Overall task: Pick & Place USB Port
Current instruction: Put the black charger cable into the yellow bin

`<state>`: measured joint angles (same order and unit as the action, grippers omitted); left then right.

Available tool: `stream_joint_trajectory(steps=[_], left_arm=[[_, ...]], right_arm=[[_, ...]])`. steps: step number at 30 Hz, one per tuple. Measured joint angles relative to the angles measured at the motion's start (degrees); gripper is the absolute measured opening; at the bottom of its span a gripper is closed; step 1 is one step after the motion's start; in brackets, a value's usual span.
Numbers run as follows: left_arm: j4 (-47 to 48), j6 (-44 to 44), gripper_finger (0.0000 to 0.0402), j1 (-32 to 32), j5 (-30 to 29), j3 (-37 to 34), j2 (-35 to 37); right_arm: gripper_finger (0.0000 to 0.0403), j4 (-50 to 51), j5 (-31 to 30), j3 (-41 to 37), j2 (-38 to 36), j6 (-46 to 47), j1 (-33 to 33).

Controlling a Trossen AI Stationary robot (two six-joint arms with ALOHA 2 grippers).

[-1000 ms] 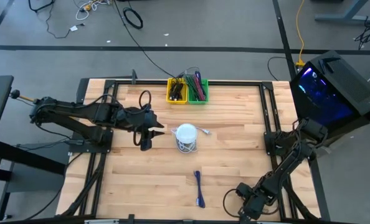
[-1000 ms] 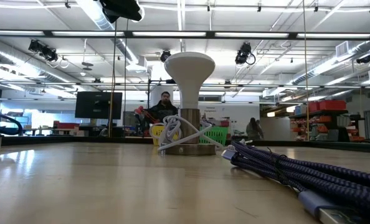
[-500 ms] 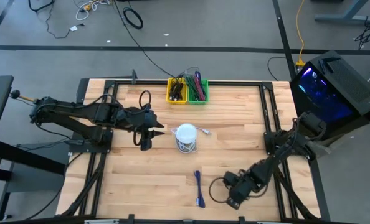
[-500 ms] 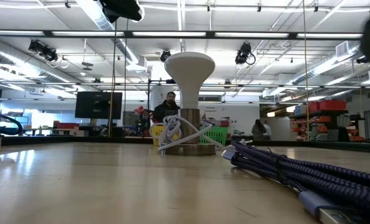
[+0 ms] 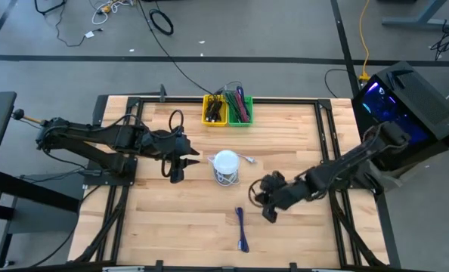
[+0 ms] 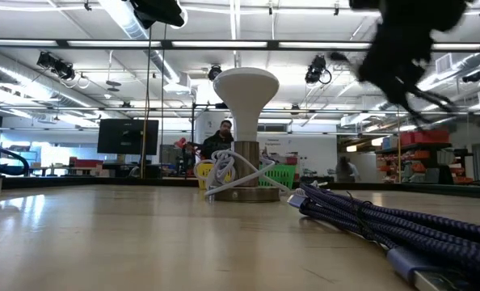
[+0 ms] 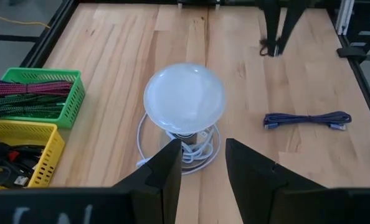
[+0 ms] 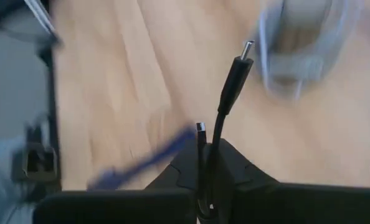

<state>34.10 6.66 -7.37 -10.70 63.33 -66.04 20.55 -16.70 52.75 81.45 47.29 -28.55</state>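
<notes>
- Left of centre in the high view, the left gripper (image 5: 177, 173) hangs over bare table, its fingers (image 7: 166, 174) parted and empty; it takes no part.
- Centre: the white lamp (image 5: 226, 162), white cord coiled at its base; bins at top centre.
- Right of centre: the right gripper (image 5: 269, 211), clamped on a black USB cable (image 8: 232, 84), plug protruding; picked, not yet placed.
- A purple cable (image 5: 242, 230) lies lower centre, untouched.

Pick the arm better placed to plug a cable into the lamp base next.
Right. The right gripper is shut on a black cable with its plug free, just right of the lamp. The left gripper hangs open and empty on the lamp's other side.
</notes>
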Motion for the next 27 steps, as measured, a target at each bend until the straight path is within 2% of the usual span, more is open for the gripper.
stream_joint_trajectory(steps=[5,10,13,18,24,27], left_arm=[[-5.5,-2.8,0.0128,0.0,0.0,0.0,0.0],[-16.5,-8.4,0.0128,0.2,1.6,0.0,-1.2],[-22.7,-11.7,0.0128,0.3,2.4,0.2,-2.4],[-30.2,-12.5,0.0128,1.2,3.0,0.1,-5.2],[-33.8,-12.5,0.0128,3.6,3.3,0.1,-9.6],[-36.1,-13.2,0.0128,4.9,7.5,0.1,-11.8]], right_arm=[[0.0015,-9.4,-7.3,0.0,-5.7,-14.1,2.7],[0.0015,-19.4,-7.4,0.0,-8.4,-27.2,6.5],[0.0015,-24.8,-5.8,0.1,-8.8,-33.7,9.0],[0.0015,-32.6,-0.8,0.1,-8.8,-41.2,12.7],[0.0015,-37.5,3.9,0.1,-9.9,-45.7,16.9],[0.0015,-38.6,6.3,0.1,-10.1,-46.9,18.7]])
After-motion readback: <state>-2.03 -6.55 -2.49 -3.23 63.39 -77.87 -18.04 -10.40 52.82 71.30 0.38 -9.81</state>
